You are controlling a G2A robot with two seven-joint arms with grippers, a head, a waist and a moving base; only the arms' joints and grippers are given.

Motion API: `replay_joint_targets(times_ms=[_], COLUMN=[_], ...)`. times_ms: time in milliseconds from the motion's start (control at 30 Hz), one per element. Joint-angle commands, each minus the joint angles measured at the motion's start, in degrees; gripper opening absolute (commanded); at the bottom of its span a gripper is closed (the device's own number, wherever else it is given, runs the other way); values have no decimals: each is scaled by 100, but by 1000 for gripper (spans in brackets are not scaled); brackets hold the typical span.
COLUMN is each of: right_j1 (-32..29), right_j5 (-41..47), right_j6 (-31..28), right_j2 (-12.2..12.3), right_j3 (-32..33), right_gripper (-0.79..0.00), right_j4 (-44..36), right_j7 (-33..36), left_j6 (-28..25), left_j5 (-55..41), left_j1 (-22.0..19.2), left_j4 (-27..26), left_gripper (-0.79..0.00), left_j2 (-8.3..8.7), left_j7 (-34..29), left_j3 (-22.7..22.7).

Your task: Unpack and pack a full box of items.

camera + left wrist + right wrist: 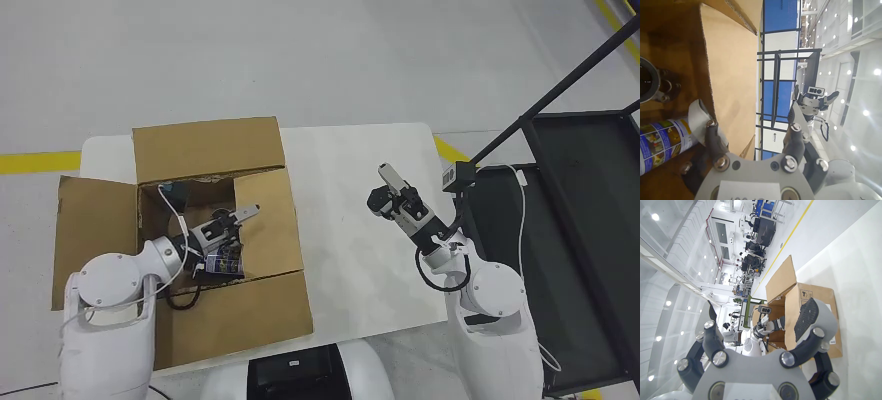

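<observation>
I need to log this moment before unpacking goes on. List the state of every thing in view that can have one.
Brown cardboard box: open, three flaps unfolded, the right one leaning inward, standing on the white table.
Left gripper: open, inside the box.
Right gripper: open, empty, above the table.
Blue printed cylindrical pack: lying on its side in the box.
Grey round metal part: in the box, not gripped.
</observation>
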Motion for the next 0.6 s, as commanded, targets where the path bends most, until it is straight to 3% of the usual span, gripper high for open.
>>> replay_joint_targets(times_ms=[0,567], right_j1=[0,0], right_j5=[0,0], right_j6=[0,0], right_j2=[0,0], right_j3=[0,0], right_gripper=[0,0], right_j4=[0,0], right_j7=[0,0], left_j6=[20,128], left_j5=[-69,-587], left_j1=[15,112], left_j4=[-59,-783], left_gripper=[-520,-471], left_j2=[20,203], left_j7=[20,175], left_j3=[-14,21])
